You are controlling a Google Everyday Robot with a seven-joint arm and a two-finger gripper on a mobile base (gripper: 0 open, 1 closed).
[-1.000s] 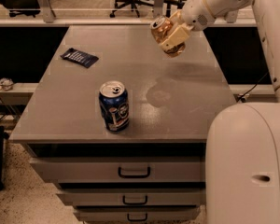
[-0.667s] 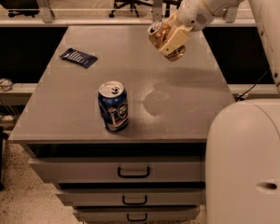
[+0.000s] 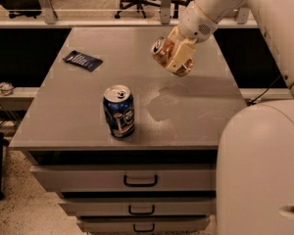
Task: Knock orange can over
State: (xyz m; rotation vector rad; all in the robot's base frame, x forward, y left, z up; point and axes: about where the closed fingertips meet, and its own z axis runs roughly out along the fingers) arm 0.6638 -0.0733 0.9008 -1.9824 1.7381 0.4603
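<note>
The orange can [image 3: 162,54] is shiny orange-gold with a silver top. It is tilted, top toward the left, and held in the air above the right middle of the grey table [image 3: 88,111]. My gripper [image 3: 175,58] is shut on it, its cream fingers [image 3: 182,53] wrapped around the can's body. The white arm reaches in from the upper right. The can's shadow lies on the table below it.
A dark blue can [image 3: 119,111] with a white and red logo stands upright near the table's front edge, left of the gripper. A flat dark blue packet [image 3: 82,60] lies at the back left. Drawers [image 3: 139,180] sit under the table. Office chairs stand behind.
The gripper with the orange can has moved a little left and toward the table's middle, and the can has tilted further.
</note>
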